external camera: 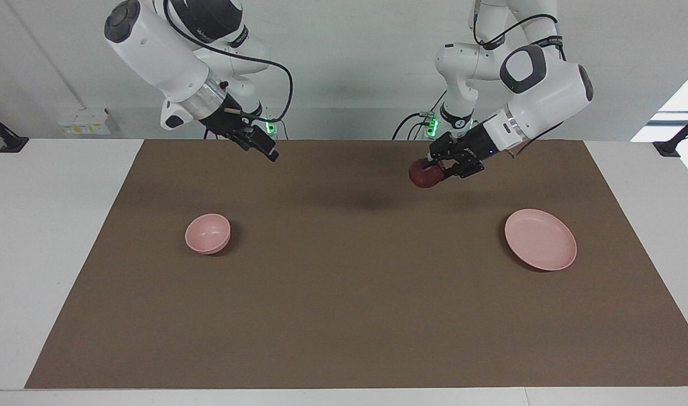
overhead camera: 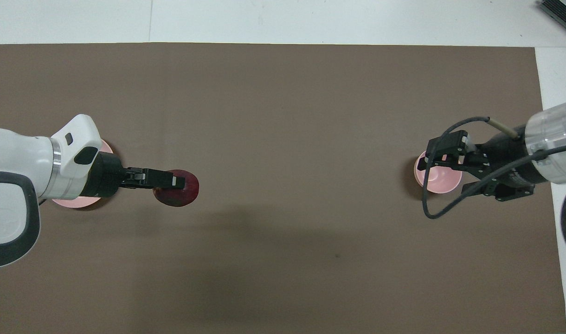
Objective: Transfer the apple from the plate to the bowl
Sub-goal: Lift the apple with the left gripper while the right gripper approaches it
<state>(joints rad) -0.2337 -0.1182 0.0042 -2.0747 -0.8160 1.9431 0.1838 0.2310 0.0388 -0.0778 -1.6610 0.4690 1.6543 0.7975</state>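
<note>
The dark red apple (external camera: 424, 176) hangs in my left gripper (external camera: 430, 169), which is shut on it above the brown mat, off the plate and toward the table's middle. In the overhead view the apple (overhead camera: 178, 190) sits under the left gripper (overhead camera: 174, 182). The flat pink plate (external camera: 540, 239) lies empty at the left arm's end of the mat; from overhead the left arm hides most of the plate (overhead camera: 72, 202). The small pink bowl (external camera: 207, 233) stands empty at the right arm's end. My right gripper (external camera: 268, 151) is open and raised, and from overhead the right gripper (overhead camera: 450, 167) is over the bowl (overhead camera: 436, 183).
The brown mat (external camera: 344, 316) covers most of the white table (external camera: 34, 237). Nothing else lies on it between the bowl and the plate.
</note>
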